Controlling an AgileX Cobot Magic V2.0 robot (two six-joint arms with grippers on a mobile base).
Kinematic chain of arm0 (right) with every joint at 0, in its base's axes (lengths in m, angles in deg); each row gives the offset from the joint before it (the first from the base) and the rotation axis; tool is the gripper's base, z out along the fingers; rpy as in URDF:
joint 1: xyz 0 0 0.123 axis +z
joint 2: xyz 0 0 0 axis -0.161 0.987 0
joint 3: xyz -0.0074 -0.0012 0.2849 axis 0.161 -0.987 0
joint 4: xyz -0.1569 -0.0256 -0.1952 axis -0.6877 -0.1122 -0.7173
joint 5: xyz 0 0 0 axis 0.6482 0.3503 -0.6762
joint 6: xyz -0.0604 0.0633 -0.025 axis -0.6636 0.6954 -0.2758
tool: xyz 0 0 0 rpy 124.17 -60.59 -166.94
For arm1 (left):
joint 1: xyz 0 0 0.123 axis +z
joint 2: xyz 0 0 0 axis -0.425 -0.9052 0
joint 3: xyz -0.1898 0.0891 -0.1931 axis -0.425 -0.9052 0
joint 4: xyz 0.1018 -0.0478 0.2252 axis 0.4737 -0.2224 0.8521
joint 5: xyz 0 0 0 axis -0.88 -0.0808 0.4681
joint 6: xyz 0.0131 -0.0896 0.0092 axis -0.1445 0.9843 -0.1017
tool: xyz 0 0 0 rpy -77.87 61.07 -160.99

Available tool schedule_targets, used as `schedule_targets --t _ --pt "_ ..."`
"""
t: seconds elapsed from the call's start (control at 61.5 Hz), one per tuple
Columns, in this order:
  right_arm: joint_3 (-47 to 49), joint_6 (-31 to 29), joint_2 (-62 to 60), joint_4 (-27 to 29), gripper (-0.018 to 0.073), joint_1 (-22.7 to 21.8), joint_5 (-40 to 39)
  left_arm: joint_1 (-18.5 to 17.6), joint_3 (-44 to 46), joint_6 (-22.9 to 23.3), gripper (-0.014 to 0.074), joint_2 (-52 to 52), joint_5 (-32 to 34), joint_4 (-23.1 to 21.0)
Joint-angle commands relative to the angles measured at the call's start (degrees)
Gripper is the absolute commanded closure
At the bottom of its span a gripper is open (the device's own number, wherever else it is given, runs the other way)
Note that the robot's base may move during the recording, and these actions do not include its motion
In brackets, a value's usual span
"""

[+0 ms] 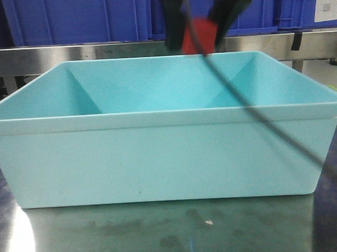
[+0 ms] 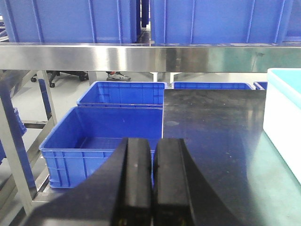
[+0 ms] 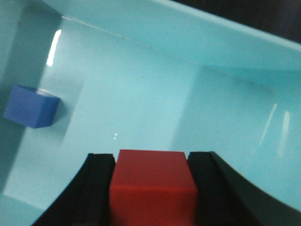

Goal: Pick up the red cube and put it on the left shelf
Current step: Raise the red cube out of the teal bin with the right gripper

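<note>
The red cube [image 3: 151, 186] sits clamped between the two black fingers of my right gripper [image 3: 151, 162], which is shut on it. In the front view the same red cube [image 1: 198, 36] hangs above the back rim of the light blue bin [image 1: 157, 118], held by the right gripper [image 1: 200, 31]. My left gripper [image 2: 152, 146] is shut with nothing in it, its fingers pressed together over the left edge of the steel table. A steel shelf rail [image 2: 141, 57] runs across the left wrist view above it.
A blue cube [image 3: 32, 106] lies on the bin's floor at the left. Dark blue crates [image 2: 113, 136] stand on a steel rack left of the table [image 2: 216, 136]. More blue crates [image 1: 78, 18] line the shelf behind. A black cable [image 1: 258, 115] crosses the bin.
</note>
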Motion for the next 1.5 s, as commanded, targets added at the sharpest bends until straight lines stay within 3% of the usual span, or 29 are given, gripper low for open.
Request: schedule_targets --t 0.0,0.277,0.651,0.83,1.041,1.48 --pt "-0.34 -3.05 -8.93 -0.84 0.0358 0.66 -1.29 0.12 -1.32 0.05 0.0495 0.96 4.92 -0.38" --pt "-15.90 -5.29 -27.48 -0.88 0.0358 0.66 -7.35 0.12 -1.32 0.05 0.0495 0.96 4.92 -0.38" --pt "-44.62 -5.29 -55.35 -0.88 0.0358 0.66 -22.46 0.12 -1.32 0.05 0.0495 0.96 4.92 -0.38" --pt "-53.46 -5.29 -65.60 -0.94 0.0358 0.66 -27.99 0.12 -1.32 0.05 0.0495 0.96 4.92 -0.38" --pt "-58.92 -5.29 -72.75 -0.95 0.0358 0.66 -30.84 0.12 -1.32 0.05 0.0495 0.96 4.92 -0.38" --pt "-59.41 -5.29 -74.03 -1.02 0.0358 0.66 -33.19 0.12 -1.32 0.05 0.0495 0.96 4.92 -0.38"
